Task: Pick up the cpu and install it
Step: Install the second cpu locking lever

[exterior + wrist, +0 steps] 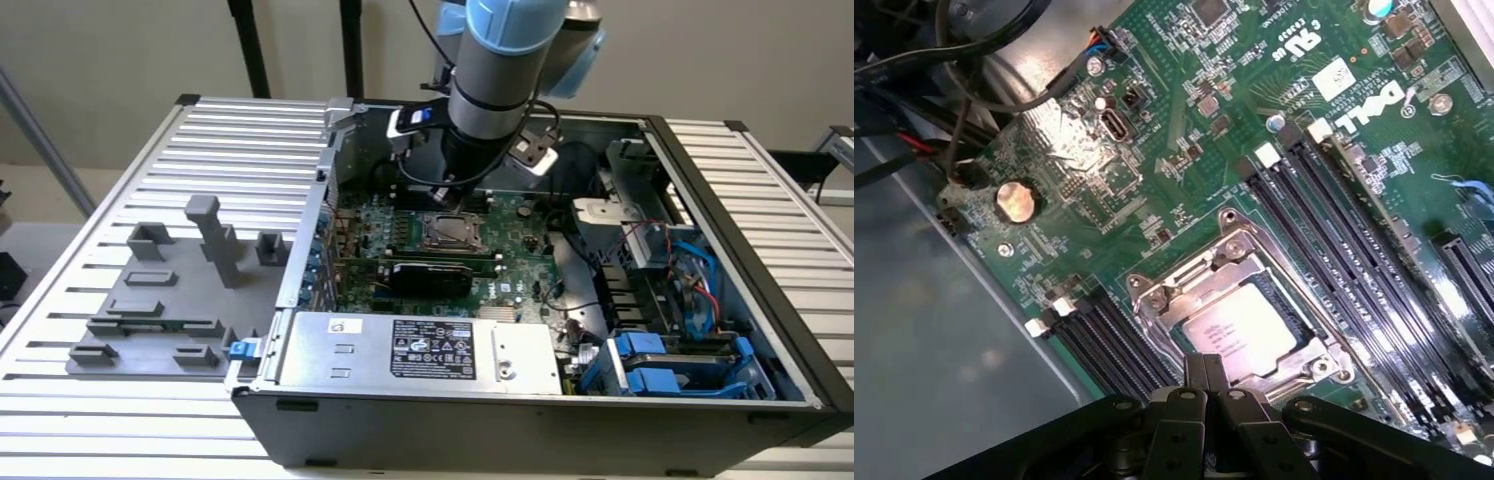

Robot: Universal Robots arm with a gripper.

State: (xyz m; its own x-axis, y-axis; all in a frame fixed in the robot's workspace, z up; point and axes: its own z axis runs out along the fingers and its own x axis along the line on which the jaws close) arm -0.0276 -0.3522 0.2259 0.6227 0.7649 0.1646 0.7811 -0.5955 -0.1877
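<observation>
Wrist view: our gripper (1206, 385) has its fingers pressed together with nothing between them, tips hanging just above the cpu (1239, 328). The cpu already sits flat inside the socket frame (1154, 300) on the motherboard (1184, 150), silver top up, and looks square to the frame edges. So the chip appears placed; the load frame around it looks open rather than clamped, though we can't tell for certain.

Our read on doing this step well: stay vertical over the chip, no sideways drag, since any shove on a seated cpu risks the contacts under it. The memory slots (1334, 240) run close beside the socket, so we'd keep the fingers clear of them and of the coin battery (1016, 200) further off.

Exterior view: the arm (501, 60) comes down into the open PC case (534, 410), gripper (454, 195) above the socket at board centre. The power supply (414, 350) is at 6 o'clock from the socket, blue drive bays (667, 365) at 4 o'clock. The case lies on a slatted metal table (787, 190); grey fixture blocks (174, 290) sit on it at 9 o'clock, well apart from the work. Pale walls behind.
</observation>
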